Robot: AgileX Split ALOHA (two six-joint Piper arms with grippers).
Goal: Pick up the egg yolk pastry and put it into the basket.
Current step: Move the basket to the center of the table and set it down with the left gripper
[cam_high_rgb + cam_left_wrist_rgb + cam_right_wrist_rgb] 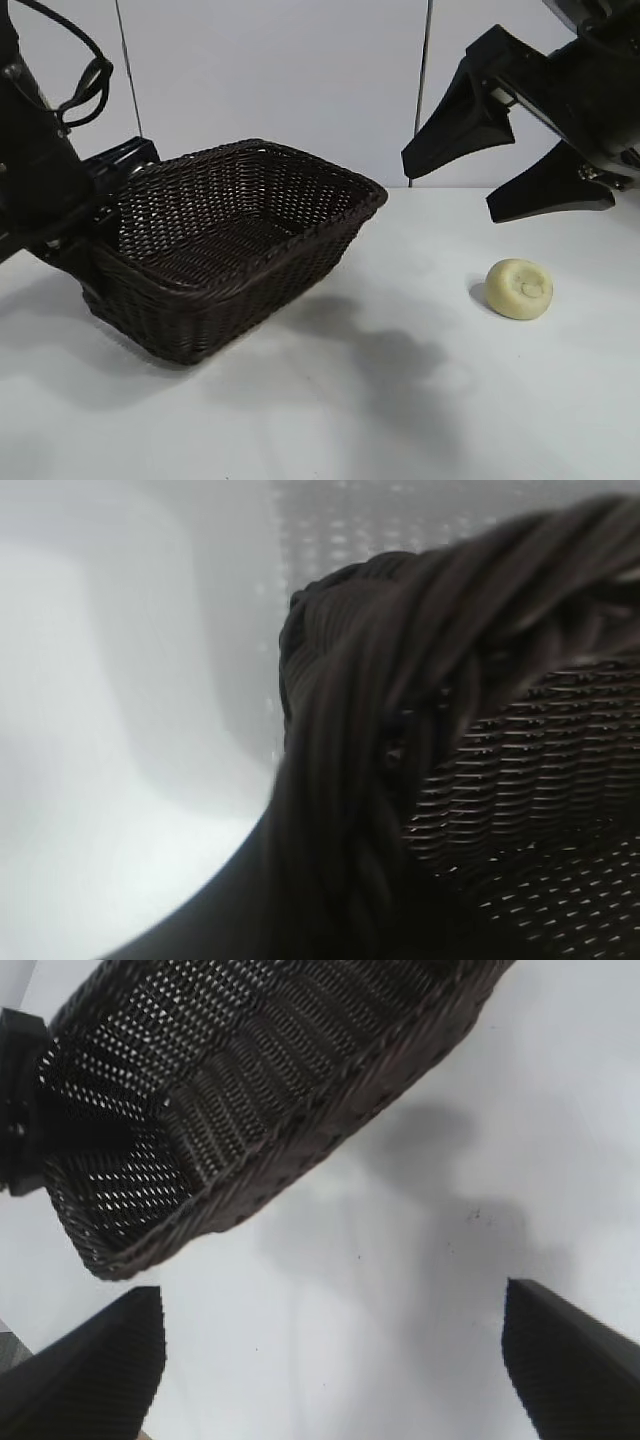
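the egg yolk pastry (519,289) sits alone on the white counter (400,400), well apart from the basket (230,250) and on the right arm's side. the right gripper (500,165) hangs above and slightly behind the pastry, its fingers (455,125) spread wide with nothing between them; in the right wrist view the two fingertips (90,1370) frame bare counter and the basket's near wall, and the pastry does not show there, so it looks to lie below and nearer the arm than where the fingers point. the pastry is a round dome with no long axis, so any approach angle should serve. the left gripper (95,215) is at the basket's far-left end, fingers nearly closed on the braided rim (400,680), which fills the left wrist view, and the basket looks tilted, that end raised off the counter. the right arm is plainly the nearer one, and the coming move seems to be a descent onto the pastry.
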